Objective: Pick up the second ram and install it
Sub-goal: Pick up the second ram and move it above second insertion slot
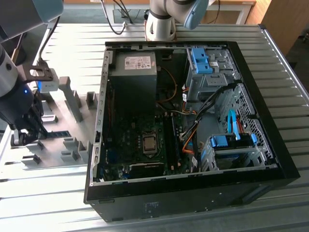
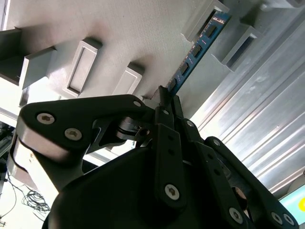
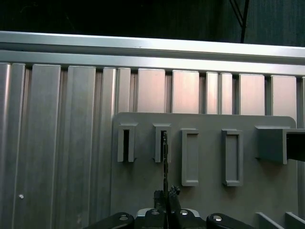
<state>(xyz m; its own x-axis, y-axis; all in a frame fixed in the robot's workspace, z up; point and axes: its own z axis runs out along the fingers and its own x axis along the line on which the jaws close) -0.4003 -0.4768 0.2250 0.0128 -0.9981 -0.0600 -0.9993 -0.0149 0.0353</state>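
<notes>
Logged in remote, here's what I've got, L to R in the exterior view. The wrist (image 1: 14, 92) is at the exterior view's left edge w/ the gripper (image 1: 30, 134) pointing down onto the grey plate (image 1: 72, 121). The ram (image 1: 59, 134) shows as a dark teal strip held low over that plate, running from the fingers toward the exterior view's right, between the grey holder blocks (image 1: 72, 99). So it's over the plate, well apart from the PC.

Next over is the open PC case (image 1: 270, 125), lying on its side on the ribbed metal table (image 1: 48, 193), w/ the motherboard (image 1: 140, 145) facing up. The arm base (image 1: 161, 21) stands just behind the case's far wall. On the exterior view's right, inside the case, are several blue latches (image 1: 200, 60).

In the second wrist view the gripper (image 2: 164, 98) is clamped onto 1 end of the ram (image 2: 195, 52). The fingers (image 2: 167, 138) are pinched tight on both sides, and the blue-green board w/ black chips stretches away to a holder block (image 2: 209, 14) at its far end.

In the first wrist view the ram (image 3: 165, 162) is edge-on, just a thin line. It goes from the gripper (image 3: 166, 196) straight to the slot of the 2nd block (image 3: 158, 143) in the row. The stick is standing on edge, afaict not tilted.
</notes>
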